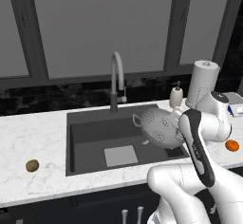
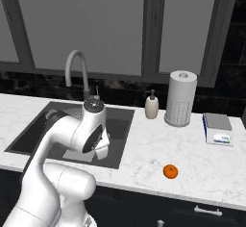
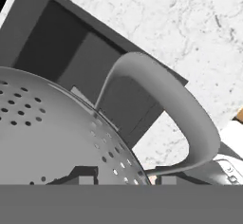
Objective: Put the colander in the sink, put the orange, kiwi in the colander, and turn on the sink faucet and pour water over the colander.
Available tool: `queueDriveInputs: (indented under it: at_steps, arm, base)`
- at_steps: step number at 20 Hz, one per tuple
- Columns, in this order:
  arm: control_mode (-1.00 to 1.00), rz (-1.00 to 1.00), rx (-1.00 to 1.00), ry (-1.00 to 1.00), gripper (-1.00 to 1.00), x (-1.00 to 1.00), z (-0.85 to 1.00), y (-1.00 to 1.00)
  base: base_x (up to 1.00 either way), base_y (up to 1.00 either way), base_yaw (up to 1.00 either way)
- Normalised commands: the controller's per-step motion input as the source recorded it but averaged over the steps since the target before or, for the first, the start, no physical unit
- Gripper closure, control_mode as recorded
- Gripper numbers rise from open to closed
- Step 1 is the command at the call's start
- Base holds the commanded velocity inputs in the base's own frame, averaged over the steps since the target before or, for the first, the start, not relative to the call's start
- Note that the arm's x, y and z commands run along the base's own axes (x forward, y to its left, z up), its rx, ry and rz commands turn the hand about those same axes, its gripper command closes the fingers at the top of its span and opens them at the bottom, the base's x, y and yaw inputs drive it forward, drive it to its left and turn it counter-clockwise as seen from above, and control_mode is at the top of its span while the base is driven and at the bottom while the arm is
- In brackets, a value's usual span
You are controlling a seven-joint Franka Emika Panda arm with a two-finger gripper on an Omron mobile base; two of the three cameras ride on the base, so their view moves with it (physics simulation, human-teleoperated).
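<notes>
The silver-grey colander (image 1: 160,128) hangs tilted above the right half of the dark sink (image 1: 95,135), its holes facing the camera. My gripper (image 3: 124,177) is shut on the colander (image 3: 52,133) at its rim, next to the loop handle (image 3: 192,123), and my forearm hides the grip in both base views. The grey gooseneck faucet (image 1: 116,78) stands behind the basin. The brown kiwi (image 1: 32,165) lies on the counter left of the sink. The orange (image 2: 170,171) rests on the counter right of the sink, near the front edge.
Behind the sink's right corner stand a white soap dispenser (image 2: 152,106) and a paper towel roll (image 2: 180,98). A small flat grey device (image 2: 218,127) lies at the far right. White marble counter (image 2: 153,149) surrounds the sink, under dark windows.
</notes>
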Motion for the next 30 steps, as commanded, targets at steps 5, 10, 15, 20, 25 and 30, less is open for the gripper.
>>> queueDriveInputs:
  at_steps: [5,10,15,20,25,30]
  arm:
    - [-1.0,0.26,0.0,0.0,1.0,0.74,-0.17,0.02]
    - [-1.0,0.07,-0.02,0.0,1.0,0.71,-0.17,0.37]
    - [-1.0,0.02,-0.07,0.0,1.0,0.51,-0.25,0.45]
    - [-1.0,0.05,-0.14,0.0,1.0,0.07,-0.44,0.17]
    - [-1.0,0.08,-0.04,0.0,1.0,0.0,-0.47,0.0]
    - [-1.0,0.08,0.0,-0.03,1.0,0.12,-0.38,0.0]
  base:
    - [0.0,0.0,0.0]
    - [0.0,0.0,0.0]
    - [0.0,0.0,0.0]
    - [0.0,0.0,0.0]
    - [0.0,0.0,0.0]
    - [0.0,0.0,0.0]
